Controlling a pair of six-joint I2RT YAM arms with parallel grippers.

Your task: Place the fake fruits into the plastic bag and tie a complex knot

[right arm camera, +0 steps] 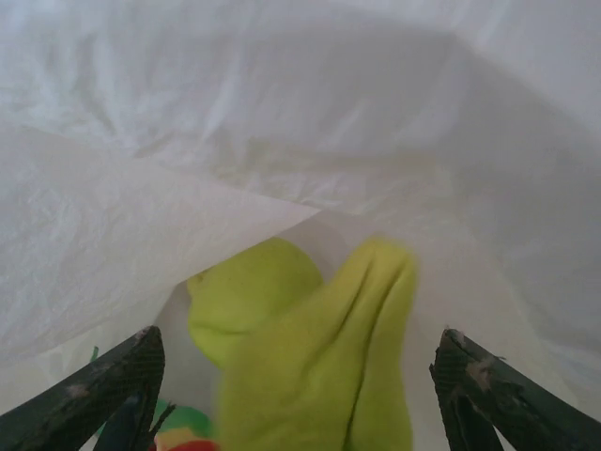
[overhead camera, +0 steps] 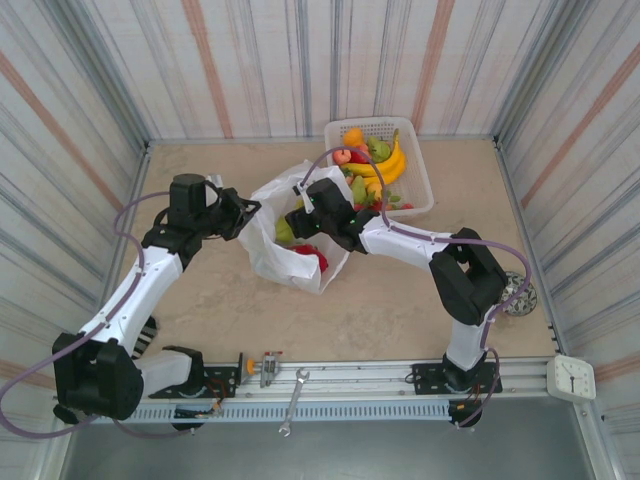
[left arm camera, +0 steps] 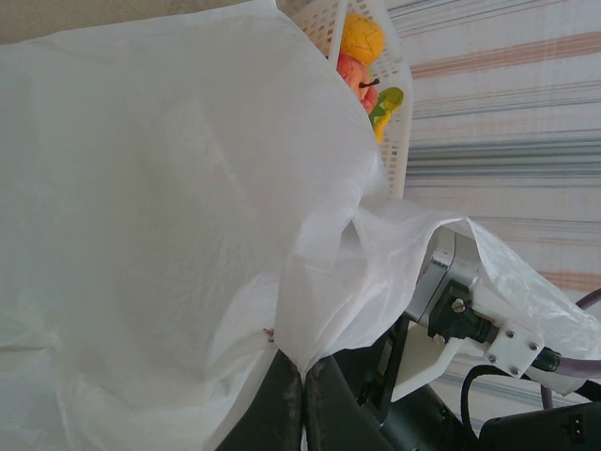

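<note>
We see bare desk (overhead camera: 330, 320) in front of the plastic bag (overhead camera: 275, 250); the basket (overhead camera: 422, 175) stands close at its far right side.

White basket (overhead camera: 423, 172) at the back — wrench (overhead camera: 294, 402) and clock (overhead camera: 571, 377) up front.

Plastic bag (overhead camera: 285, 262) on the table (overhead camera: 400, 310), a fruit (right arm camera: 249, 301) inside; basket (overhead camera: 424, 180) (fruits (overhead camera: 385, 165) in it) just behind, rightward.

Beige table (overhead camera: 385, 312) bears plastic bag (overhead camera: 268, 248) and white basket (overhead camera: 424, 186)
</note>
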